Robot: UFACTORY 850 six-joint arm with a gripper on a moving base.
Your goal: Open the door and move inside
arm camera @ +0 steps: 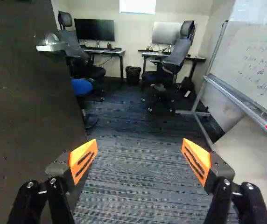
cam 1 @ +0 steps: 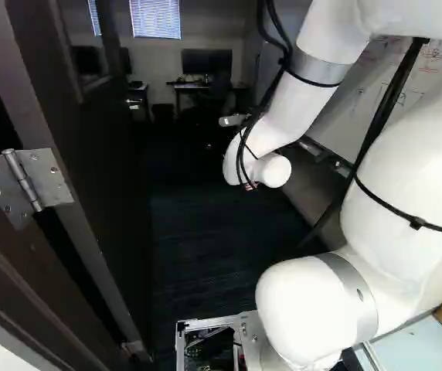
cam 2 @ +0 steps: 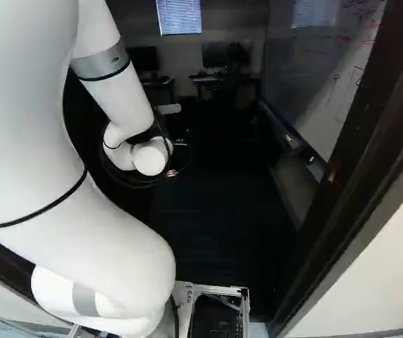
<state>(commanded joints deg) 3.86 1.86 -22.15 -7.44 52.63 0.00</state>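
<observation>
The dark, flat-faced door point(cam 1: 101, 170) stands open at the left of the left base view, its edge meeting the dark brown frame at a silvery metal hinge point(cam 1: 28, 185) with screwed leaf plates and a round pin. The smooth, glossy white arm point(cam 1: 283, 100), all rounded joints and grey bands with black cables strapped along it, reaches forward beside the door. In the wrist view the black two-fingered gripper point(arm camera: 139, 151) has its fingers spread wide, the orange pads point(arm camera: 83, 161) wedge-shaped and cut with dark slots; under and ahead of them runs dark blue-grey carpet point(arm camera: 138, 186) with a fine striped weave. The door's dull dark face rises beside one finger, and farther ahead on it sits a curved, shiny metal handle point(arm camera: 52, 44). Only the left base view shows the hinge plainly, while the right base view shows the dark doorpost point(cam 2: 370, 141) on the opposite side. The wrist view gives the clearest look at dark high-backed chairs point(arm camera: 175, 56) by thin-topped desks, a small black bin point(arm camera: 133, 75) between the desks, a round blue seat point(arm camera: 81, 87) partly behind the door, and a glossy whiteboard point(arm camera: 259, 65) with handwriting and a metal tray.
</observation>
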